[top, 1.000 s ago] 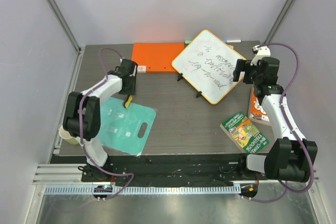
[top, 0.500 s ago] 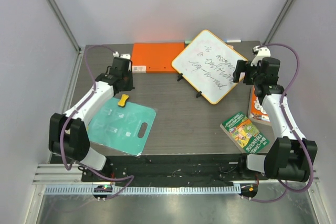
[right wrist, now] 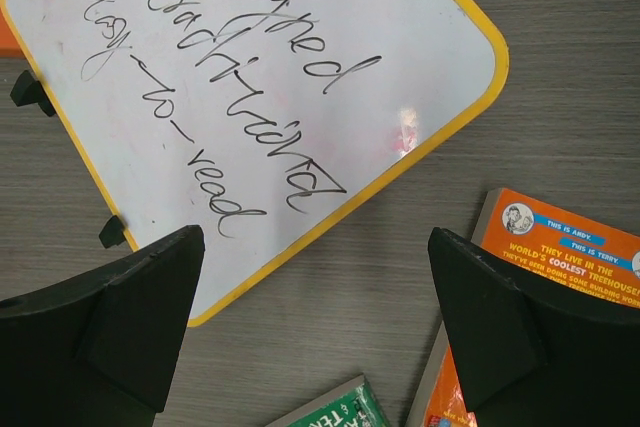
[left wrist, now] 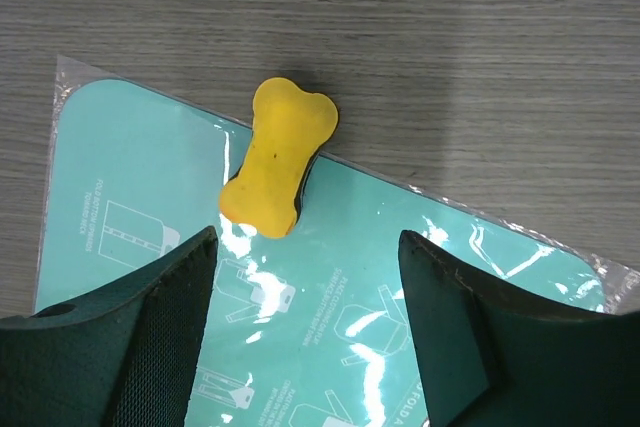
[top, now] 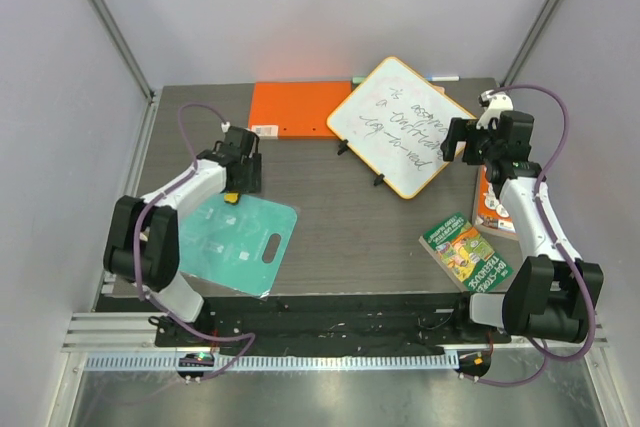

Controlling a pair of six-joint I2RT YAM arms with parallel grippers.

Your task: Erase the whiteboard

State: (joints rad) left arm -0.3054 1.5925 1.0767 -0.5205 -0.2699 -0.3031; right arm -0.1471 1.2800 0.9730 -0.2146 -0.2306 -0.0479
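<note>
Well left of the whiteboard (top: pixel 400 125), your left tool (left wrist: pixel 305 247) gaped above the eraser (left wrist: pixel 278 169); your right tool (right wrist: pixel 315 247) gaped over the written whiteboard's right edge.

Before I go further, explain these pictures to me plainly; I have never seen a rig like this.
Two robot arms are bolted at the near edge of a table. One picture looks down from above; the other two come from wrist cameras. The left claw is open above a yellow bone-shaped block, probably the eraser, on the edge of a teal sheet. The right claw is open over the edge of the handwritten whiteboard. An orange folder, a green book and an orange book also lie there. Nothing is held.
</note>
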